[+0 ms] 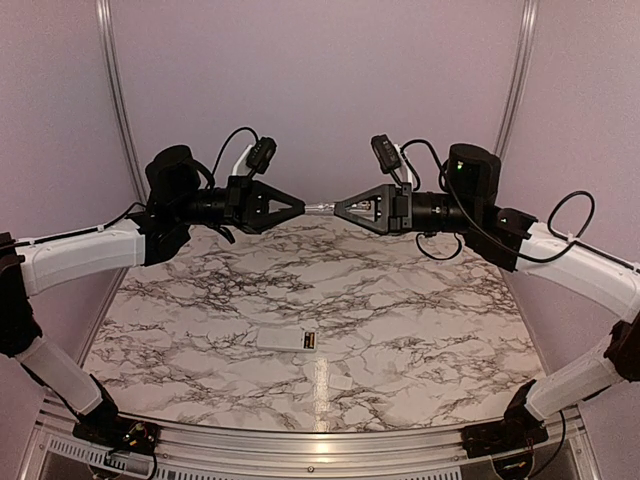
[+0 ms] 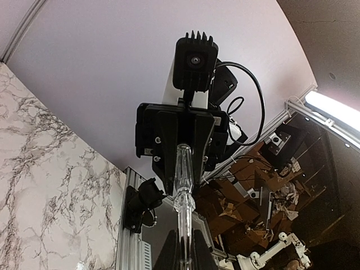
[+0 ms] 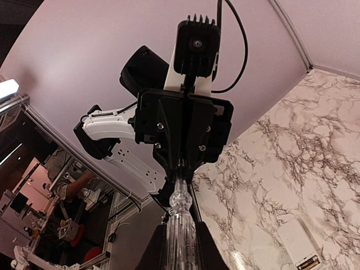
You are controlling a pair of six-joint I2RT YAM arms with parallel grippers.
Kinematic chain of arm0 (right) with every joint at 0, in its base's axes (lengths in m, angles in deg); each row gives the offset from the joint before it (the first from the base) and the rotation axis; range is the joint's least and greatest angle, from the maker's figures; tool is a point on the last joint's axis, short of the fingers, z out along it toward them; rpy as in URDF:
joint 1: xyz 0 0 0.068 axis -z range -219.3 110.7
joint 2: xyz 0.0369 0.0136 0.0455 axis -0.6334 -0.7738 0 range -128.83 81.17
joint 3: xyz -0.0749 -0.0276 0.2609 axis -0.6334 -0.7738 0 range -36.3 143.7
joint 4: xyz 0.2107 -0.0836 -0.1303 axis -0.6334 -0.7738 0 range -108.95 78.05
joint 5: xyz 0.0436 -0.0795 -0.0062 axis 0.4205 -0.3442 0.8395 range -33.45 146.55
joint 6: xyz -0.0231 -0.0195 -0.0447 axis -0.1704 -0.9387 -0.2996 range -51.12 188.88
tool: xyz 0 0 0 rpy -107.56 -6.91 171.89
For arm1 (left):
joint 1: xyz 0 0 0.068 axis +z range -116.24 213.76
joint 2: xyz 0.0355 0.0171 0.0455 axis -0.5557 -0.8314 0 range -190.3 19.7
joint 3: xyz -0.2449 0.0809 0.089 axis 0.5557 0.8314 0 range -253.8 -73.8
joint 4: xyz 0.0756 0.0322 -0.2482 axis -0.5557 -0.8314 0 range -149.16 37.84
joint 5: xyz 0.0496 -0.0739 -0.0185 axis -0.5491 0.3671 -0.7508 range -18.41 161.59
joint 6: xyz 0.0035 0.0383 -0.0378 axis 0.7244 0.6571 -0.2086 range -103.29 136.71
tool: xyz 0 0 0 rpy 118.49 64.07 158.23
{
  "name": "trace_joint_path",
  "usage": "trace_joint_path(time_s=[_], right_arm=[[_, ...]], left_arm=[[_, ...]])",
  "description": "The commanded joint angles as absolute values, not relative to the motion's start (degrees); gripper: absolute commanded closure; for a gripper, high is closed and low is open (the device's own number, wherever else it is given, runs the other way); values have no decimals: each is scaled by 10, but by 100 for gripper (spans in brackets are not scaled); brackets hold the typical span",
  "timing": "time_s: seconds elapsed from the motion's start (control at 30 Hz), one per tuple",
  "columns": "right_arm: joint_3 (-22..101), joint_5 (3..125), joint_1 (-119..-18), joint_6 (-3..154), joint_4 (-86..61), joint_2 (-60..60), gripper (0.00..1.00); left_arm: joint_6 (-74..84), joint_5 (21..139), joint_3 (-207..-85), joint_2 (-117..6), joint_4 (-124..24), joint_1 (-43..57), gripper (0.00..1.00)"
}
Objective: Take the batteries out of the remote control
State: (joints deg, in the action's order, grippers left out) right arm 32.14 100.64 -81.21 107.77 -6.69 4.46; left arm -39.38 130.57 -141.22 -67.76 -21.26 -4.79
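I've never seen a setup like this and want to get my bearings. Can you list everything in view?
remote control: one, white, lying flat near the table's middle, recess facing up.
batteries: dark with orange, in the recess at the remote's right end; too small to count.
cover piece: one, white, on the table nearer the arm bases, apart from the remote.
tool: one, clear-handled, in the air between the grippers.
table: one, white marble pattern with dark veins.
left gripper: one, black, raised, apparently closed on one end of the tool.
right gripper: one, black, facing it, apparently closed on the other end.
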Motion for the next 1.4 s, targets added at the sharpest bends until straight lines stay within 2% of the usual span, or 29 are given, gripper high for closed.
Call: trace_joint_path(time_s=[0.0,0.07,0.1,0.13,0.23,0.33,0.63,0.9,1.2,1.37], right_arm=[[342,1009,-818,1071,-64,36,100],[344,1015,-818,1077,-69,35,100],[347,1020,-818,1078,-79,30,93],[355,1024,-818,1077,-88,27,80],[358,1031,-818,1080,-95,23,59],[359,1031,-818,1079,-99,26,55],[366,1041,-818,1077,-107,24,56],[390,1046,-818,1070,-131,16,62],[391,1049,-818,1067,-151,16,84],[386,1046,-819,1067,-152,20,87]], left_arm=[[-390,1307,-1416,-688,-190,-54,100],[-391,1307,-1416,-688,-188,-54,100],[-391,1307,-1416,-688,-187,-54,100],[-392,1307,-1415,-688,-186,-54,100],[-394,1307,-1414,-687,-181,-54,100],[-398,1306,-1412,-686,-177,-54,100],[-392,1298,-1410,-685,-188,-57,100],[-371,1295,-1411,-690,-215,-64,100],[-364,1285,-1413,-687,-224,-66,100],[-358,1283,-1413,-686,-231,-68,100]])
